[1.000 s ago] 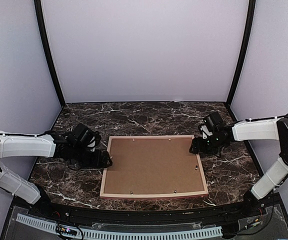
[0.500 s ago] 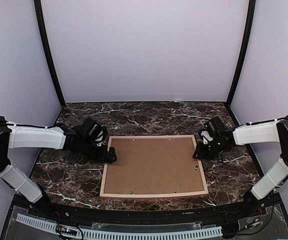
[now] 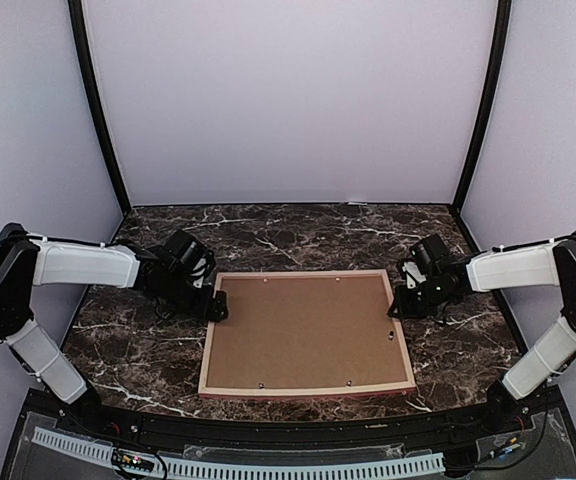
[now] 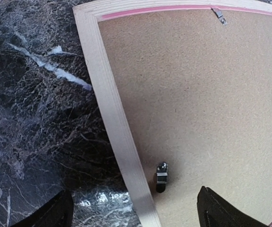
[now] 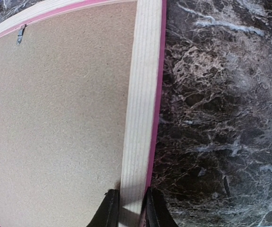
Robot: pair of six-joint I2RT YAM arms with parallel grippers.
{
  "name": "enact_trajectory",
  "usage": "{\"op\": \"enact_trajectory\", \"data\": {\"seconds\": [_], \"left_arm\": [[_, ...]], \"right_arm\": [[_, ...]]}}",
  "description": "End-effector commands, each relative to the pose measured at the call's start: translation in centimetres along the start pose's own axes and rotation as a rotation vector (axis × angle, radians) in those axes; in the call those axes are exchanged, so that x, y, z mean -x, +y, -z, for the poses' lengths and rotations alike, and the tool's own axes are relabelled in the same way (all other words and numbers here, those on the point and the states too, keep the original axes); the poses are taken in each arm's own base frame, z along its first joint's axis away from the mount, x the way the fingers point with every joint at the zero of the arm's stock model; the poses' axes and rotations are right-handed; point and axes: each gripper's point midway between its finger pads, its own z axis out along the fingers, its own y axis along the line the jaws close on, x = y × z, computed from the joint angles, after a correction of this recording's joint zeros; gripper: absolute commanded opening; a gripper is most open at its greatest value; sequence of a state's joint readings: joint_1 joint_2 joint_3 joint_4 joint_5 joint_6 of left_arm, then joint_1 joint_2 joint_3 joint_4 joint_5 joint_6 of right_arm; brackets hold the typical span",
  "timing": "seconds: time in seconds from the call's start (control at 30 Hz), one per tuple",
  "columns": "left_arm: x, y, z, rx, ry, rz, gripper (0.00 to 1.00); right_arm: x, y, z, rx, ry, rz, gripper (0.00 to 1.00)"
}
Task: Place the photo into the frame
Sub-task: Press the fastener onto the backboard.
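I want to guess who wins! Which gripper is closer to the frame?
Right. The right gripper pinches the right side of the frame. The left gripper hangs open astride its left side, clear of it on both sides.

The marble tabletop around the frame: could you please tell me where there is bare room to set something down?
Bare: the far strip between the pink-edged wooden picture frame and the back wall, and the near corners of the dark marble table. Crowded: the frame's side rails, where the left hand and right hand sit.
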State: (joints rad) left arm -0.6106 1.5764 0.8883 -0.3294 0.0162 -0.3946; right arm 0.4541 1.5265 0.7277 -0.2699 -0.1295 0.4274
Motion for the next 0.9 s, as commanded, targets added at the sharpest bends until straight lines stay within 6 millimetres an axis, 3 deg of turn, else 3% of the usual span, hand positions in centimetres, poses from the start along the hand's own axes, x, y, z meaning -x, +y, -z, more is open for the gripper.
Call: {"op": "enact_trajectory", "data": {"seconds": [0.0, 0.37, 0.87], "left_arm": [[0.0, -0.1, -0.2, -0.033, 0.043, -0.037, 0.91], [-0.1, -0.2, -1.8, -0.052, 0.091, -0.069, 0.77], [0.1, 0.6, -2.4, -0.056, 0.089, -0.049, 0.57]], "right_arm": [[-0.4, 0.0, 0.0, 0.008, 0.000, 0.008, 0.20], [-0.1, 0.1, -0.2, 0.010, 0.003, 0.012, 0.20], [-0.2, 0.1, -0.2, 0.011, 0.008, 0.014, 0.19]]}}
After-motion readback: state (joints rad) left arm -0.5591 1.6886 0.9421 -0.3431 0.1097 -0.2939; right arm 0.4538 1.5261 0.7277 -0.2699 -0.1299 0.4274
